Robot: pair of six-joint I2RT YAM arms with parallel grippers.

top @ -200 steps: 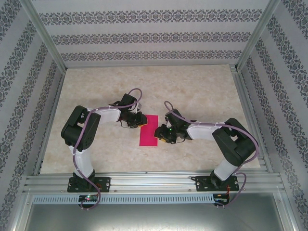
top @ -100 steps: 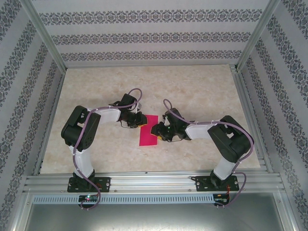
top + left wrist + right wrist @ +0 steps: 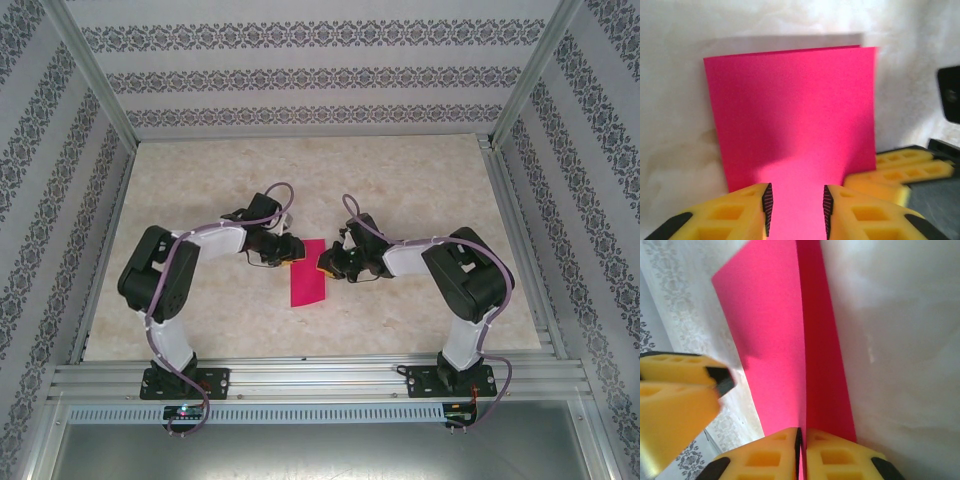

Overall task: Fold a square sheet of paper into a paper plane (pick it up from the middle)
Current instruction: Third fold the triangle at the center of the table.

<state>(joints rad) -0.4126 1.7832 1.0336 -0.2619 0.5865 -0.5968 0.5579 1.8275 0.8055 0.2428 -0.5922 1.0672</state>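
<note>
**A:** Where's the paper [image 3: 308,282]?

**B:** On the surface [image 3: 400,180], midway between the two arms. From above it's a narrow pink rectangle with its long sides running away from the bases, tilted a little.

**A:** And the left fingers [image 3: 290,251]?

**B:** At the paper's far left corner. In the left wrist view they [image 3: 766,205] stand a narrow gap apart, and the paper [image 3: 790,110] runs between the black pads. It looks flat there, its far edge straight with a shadow behind it. I can't tell if the pads touch it.

**A:** Right side?

**B:** The right fingers [image 3: 325,263] sit at the right long edge, near the far end and just across from the left ones. In the right wrist view they [image 3: 801,442] are pressed together on the paper [image 3: 770,330]. A broad bright face and a darker strip meet along a line running straight into the closed tips.

**A:** Do the wrist views catch each other's fingers?

**B:** Yes. The right fingers [image 3: 895,172] show yellow at the paper's right edge in the left wrist view. The left fingers [image 3: 680,390] show blurred at the left side of the right wrist view.
</note>
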